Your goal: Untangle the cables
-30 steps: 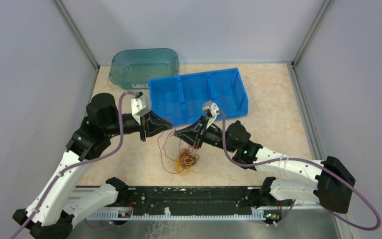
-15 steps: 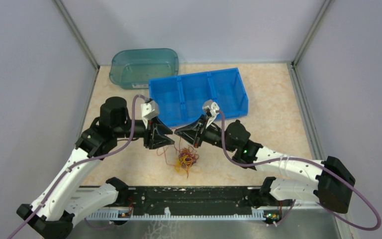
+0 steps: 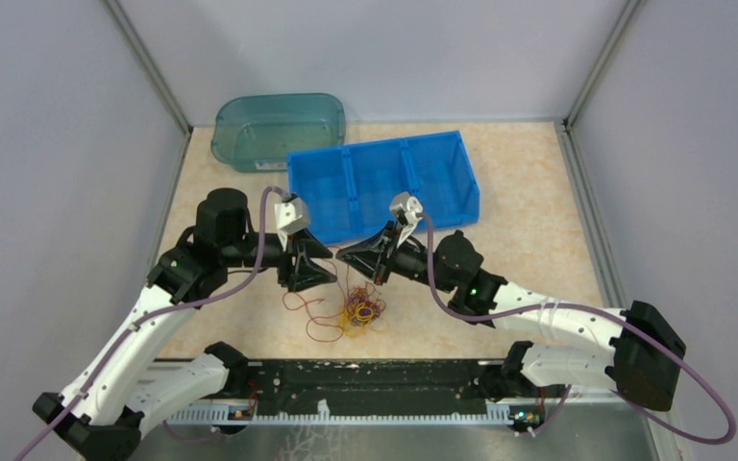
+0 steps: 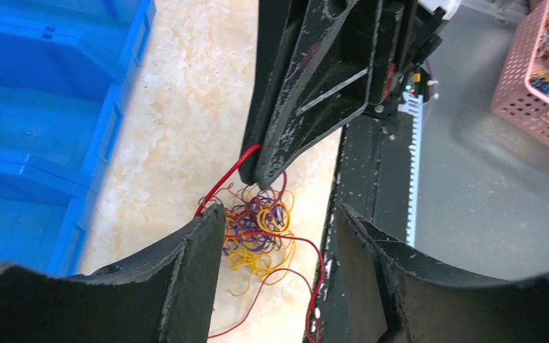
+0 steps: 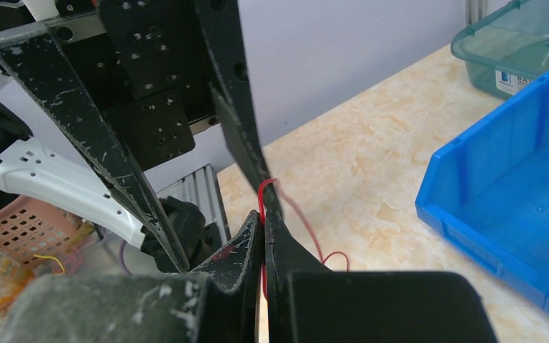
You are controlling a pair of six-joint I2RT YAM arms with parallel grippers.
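Where each strand begins and ends cannot be made out in the cables (image 3: 363,309), a small curly clump of red, dark and yellow-orange wire seen lying on the marbled beige table (image 3: 538,221) between the two arms, with thin red loops spread to its left. From above, the tool tips are crowded together and their jaws are hard to read. In the wrist views, the scuffed matte-black left tool (image 4: 280,209) is held wide apart over the clump, gripping nothing, while the right tool (image 5: 265,218) is pinched tight on a red cable (image 5: 260,196). A three-compartment blue bin (image 3: 375,187) and a translucent teal tub (image 3: 274,130) are shown behind; a perforated pink basket (image 4: 536,78) is cut off at the frame edge.
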